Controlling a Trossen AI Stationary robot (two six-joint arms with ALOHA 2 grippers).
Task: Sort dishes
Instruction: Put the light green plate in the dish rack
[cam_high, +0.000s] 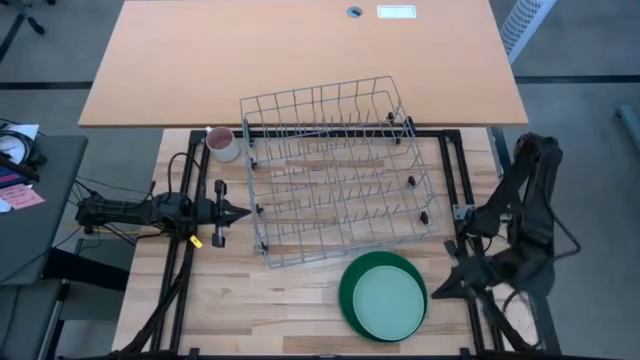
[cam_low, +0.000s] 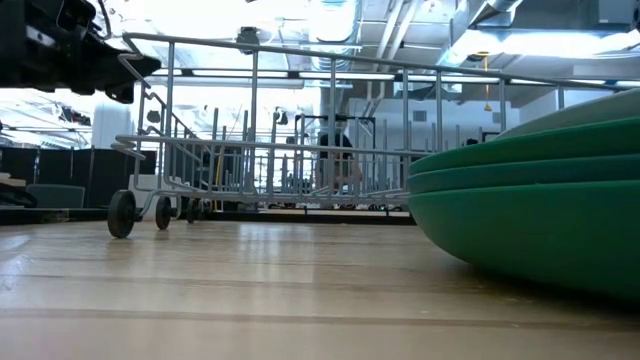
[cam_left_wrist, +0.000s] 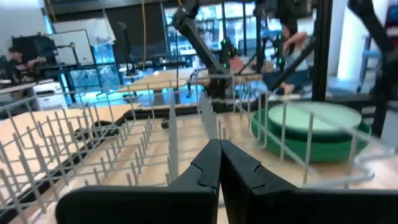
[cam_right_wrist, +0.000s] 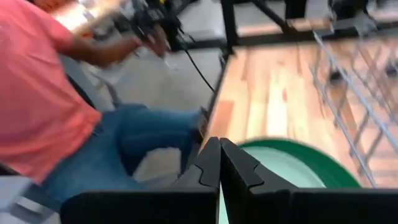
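A stack of round dishes (cam_high: 384, 296) rests on the wooden table near its front edge: dark green plates below, a pale mint plate (cam_high: 390, 303) on top. It also shows as the stack (cam_left_wrist: 311, 134) and the green rim (cam_right_wrist: 317, 162) in the wrist views. My right gripper (cam_high: 432, 293) hovers shut just right of the stack, touching nothing. My left gripper (cam_high: 246, 213) waits shut at the left side of the wire dish rack (cam_high: 340, 170), clear of it.
The wire dish rack on small wheels (cam_low: 122, 212) fills the table's middle and far part. A pinkish-white mug (cam_high: 221, 142) stands at the rack's far left corner. A person in a pink shirt (cam_right_wrist: 37, 93) sits beyond the table's near edge. Bare wood (cam_high: 270, 310) lies left of the stack.
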